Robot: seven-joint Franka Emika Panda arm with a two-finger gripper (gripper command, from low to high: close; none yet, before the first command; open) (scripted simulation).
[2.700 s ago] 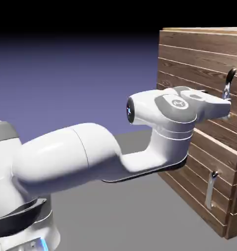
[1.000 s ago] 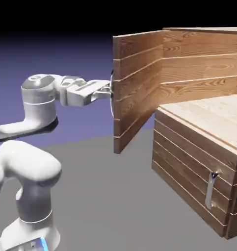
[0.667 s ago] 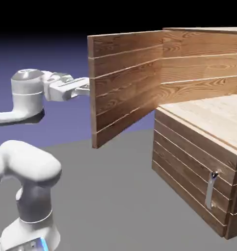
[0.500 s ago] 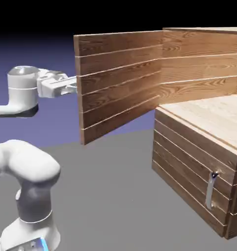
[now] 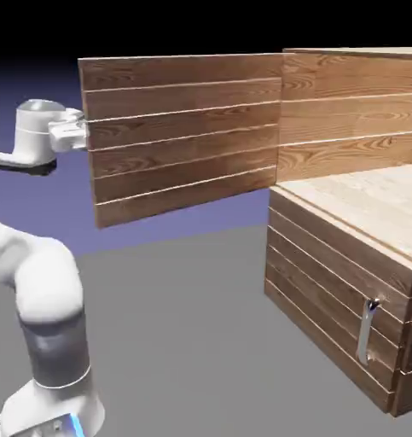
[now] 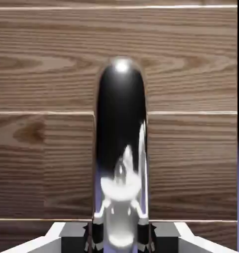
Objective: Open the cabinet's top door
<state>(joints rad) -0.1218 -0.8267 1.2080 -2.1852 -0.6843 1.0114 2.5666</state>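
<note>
"Starting with the top door (image 5: 183, 136), where does it stand?"

"Swung wide on the cabinet (image 5: 362, 192), reaching out toward the exterior view's left, with the compartment behind it exposed. The hinge side appears to be the edge nearest the cabinet body."

"And the gripper (image 6: 120, 238)?"

"Pinching the curved door handle (image 6: 120, 113). In the hand view the bar runs down between the two fingertips, one at each flank. The exterior view is no help on this: the door hides the grip."

"Why take it there?"

"The handle stands proud of the planks, so the fingers can close around it without scraping the wood. It also sits near the door's free edge; backdrop shows just past that edge in the hand view. Far from the hinge, a pull turns the panel with less effort."

"Why is the arm (image 5: 51, 282) outside the panel?"

"The handle is on the outer face, so the hand must travel with it. That leaves the opening unobstructed."

"Findings on the lower panel (image 5: 316, 265)?"

"Closed, its short silver handle (image 5: 367, 333) untouched, as the task requires."

"Recommendation?"

"Task judged essentially complete. Ease off the pull before releasing; forcing further could strain the hinge or slip the grip."
</note>
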